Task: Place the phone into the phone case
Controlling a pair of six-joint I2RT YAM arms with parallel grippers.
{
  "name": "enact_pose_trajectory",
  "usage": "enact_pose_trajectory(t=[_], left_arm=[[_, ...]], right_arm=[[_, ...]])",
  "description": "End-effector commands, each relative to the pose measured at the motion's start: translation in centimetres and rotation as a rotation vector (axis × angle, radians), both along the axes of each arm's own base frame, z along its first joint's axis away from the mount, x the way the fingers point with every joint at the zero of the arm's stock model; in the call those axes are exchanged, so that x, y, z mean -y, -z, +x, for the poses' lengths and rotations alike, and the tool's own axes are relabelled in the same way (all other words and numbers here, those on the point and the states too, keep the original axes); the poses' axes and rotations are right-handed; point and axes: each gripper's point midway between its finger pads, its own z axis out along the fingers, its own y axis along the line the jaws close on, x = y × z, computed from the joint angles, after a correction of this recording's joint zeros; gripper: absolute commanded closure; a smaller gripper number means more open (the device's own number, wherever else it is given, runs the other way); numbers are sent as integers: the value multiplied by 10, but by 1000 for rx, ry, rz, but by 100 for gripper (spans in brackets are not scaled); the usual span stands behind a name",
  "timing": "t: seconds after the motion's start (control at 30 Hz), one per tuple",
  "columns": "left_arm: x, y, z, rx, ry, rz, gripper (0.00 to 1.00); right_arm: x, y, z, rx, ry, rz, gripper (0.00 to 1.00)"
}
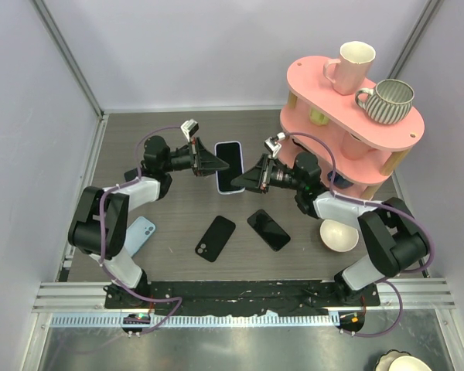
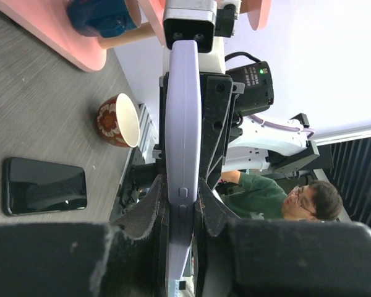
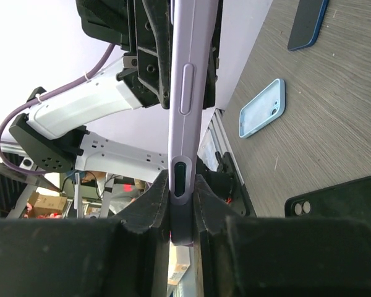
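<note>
Nearest you, well short of the lavender case (image 2: 182,111), a metal rail (image 1: 240,297) edges the dark wood-grain table (image 1: 178,131). The left wrist view catches a person (image 2: 278,198) in a green top and glasses past that edge.

Between the rail and the case lie 4 loose things. A light blue case (image 1: 138,236) sits off to its left. A black slab (image 1: 215,238) with 2 lens rings lies just nearer than it, possibly a case or a phone face down. A black phone (image 1: 268,229) lies face up beside that, and a white bowl (image 1: 339,235) sits to the right.

The lavender case is held off the table, face up, with a dark phone (image 1: 230,164) filling its rim. Your left gripper (image 2: 182,207) is clamped on its left side and your right gripper (image 3: 182,198) on the opposite side, fingers pressed tight to it.

Right of and beyond the case stands a 2-tier pink shelf (image 1: 317,77) carrying a cream mug (image 1: 352,66) and a ribbed grey mug (image 1: 390,100). Pale lilac walls (image 1: 185,46) close the far side.
</note>
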Motion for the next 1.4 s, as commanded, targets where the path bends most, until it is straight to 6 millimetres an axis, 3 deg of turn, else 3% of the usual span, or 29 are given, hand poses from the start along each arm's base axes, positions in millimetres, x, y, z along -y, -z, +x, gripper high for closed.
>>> enact_pose_trajectory(t=[0.0,0.03,0.07,0.13,0.17,0.53,0.6,0.7,0.77,0.9,1.0,1.07,1.17,1.2,1.23,1.3,1.37], left_arm=[[-2,0,16,92,-96,64,100],[-4,-2,18,115,-123,86,100],[-6,5,19,117,-136,131,100],[-7,4,21,133,-162,156,100],[-8,1,21,138,-166,158,100],[-2,-5,16,80,-146,36,100],[-2,-4,17,85,-144,38,100],[-2,2,17,80,-139,62,100],[-1,3,17,82,-134,64,100],[-1,1,15,86,-121,61,100],[-1,-1,11,91,-104,59,100],[-1,0,11,97,-103,63,100],[-1,1,11,93,-105,71,100],[-2,1,12,107,-105,78,100],[-1,3,11,97,-101,88,100],[-2,5,12,110,-109,105,100],[-3,6,12,98,-114,111,100]], right_arm=[[-4,-28,-17,105,-59,63,90],[-4,-29,-17,110,-56,67,74],[-3,-31,-18,112,-53,70,69],[-6,-29,-21,111,-62,66,55],[-9,-29,-23,112,-66,64,52],[-45,-23,-37,110,-156,87,51],[-46,-18,-38,102,-150,80,56],[-45,-13,-37,101,-135,68,74],[-45,-13,-36,101,-131,71,74],[-44,-20,-32,91,-113,87,50],[-40,-30,-26,78,-79,127,48],[-40,-33,-24,80,-69,138,53],[-39,-31,-23,75,-59,133,76],[-39,-30,-23,79,-57,132,89],[-39,-30,-23,75,-56,131,94],[-39,-28,-23,73,-56,128,99],[-37,-26,-24,83,-55,114,95]])
